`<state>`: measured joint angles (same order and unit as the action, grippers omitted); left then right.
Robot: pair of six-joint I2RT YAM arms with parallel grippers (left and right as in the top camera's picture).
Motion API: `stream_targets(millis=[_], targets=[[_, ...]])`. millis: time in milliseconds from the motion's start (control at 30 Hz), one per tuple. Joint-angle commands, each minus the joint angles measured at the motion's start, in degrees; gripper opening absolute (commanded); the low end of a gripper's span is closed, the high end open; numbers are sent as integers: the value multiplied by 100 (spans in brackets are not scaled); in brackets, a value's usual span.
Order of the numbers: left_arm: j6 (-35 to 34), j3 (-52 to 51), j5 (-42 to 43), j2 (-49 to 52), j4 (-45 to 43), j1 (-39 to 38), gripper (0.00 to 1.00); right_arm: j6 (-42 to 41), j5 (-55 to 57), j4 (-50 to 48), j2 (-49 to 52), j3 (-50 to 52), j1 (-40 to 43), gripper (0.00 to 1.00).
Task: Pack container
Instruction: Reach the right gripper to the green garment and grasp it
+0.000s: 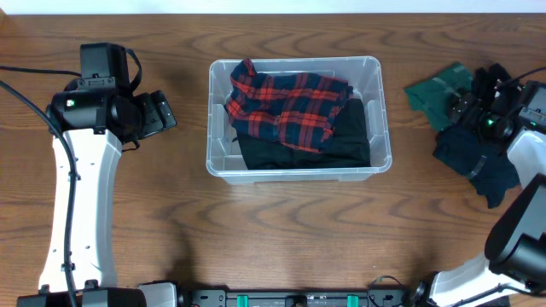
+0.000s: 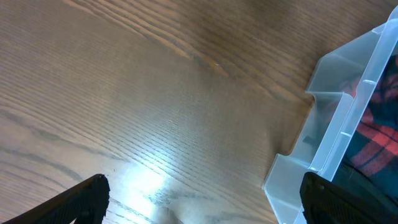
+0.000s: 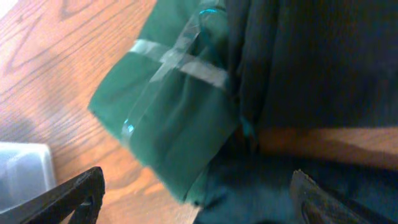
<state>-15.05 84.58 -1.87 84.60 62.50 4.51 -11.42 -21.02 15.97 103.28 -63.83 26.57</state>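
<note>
Tub: large, clear, rimmed rectangular plastic container (image 1: 294, 176) sits mid-worktop (image 1: 281, 247) between the two arms, with its long axis running left to right.
Contents: red-and-navy plaid cloth (image 1: 286, 104) lies over black cloth (image 1: 345, 143); together they cover most of the base.
Loose items: folded green cloth (image 1: 433, 92) with pale stripes and dark navy cloth (image 1: 474, 160) lie touching each other on the worktop, well to the container's right.
Right arm: right gripper (image 3: 198, 183) hovers close over that pile, jaws spread wide with the green cloth under the gap and nothing clamped.
Left arm: left gripper (image 2: 204, 186) is fully spread and empty above bare wood, just beside the container's left end.
Deciding relation: the pile is on the right arm's side, so that arm is nearer. From its gripper the container lies to the left, entered over the short right wall.
Likely step: closing on the green cloth.
</note>
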Motion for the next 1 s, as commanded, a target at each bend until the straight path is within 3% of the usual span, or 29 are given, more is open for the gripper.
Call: stream_targets(millis=[0, 733, 967], targets=[[-26, 87, -26, 39, 48, 31, 98, -210, 33, -258, 260, -92, 44, 92], [-24, 61, -26, 39, 136, 31, 98, -1425, 407, -1432, 1491, -92, -249, 86], [-24, 61, -26, 39, 136, 31, 98, -1537, 431, -1934, 1707, -92, -710, 76]])
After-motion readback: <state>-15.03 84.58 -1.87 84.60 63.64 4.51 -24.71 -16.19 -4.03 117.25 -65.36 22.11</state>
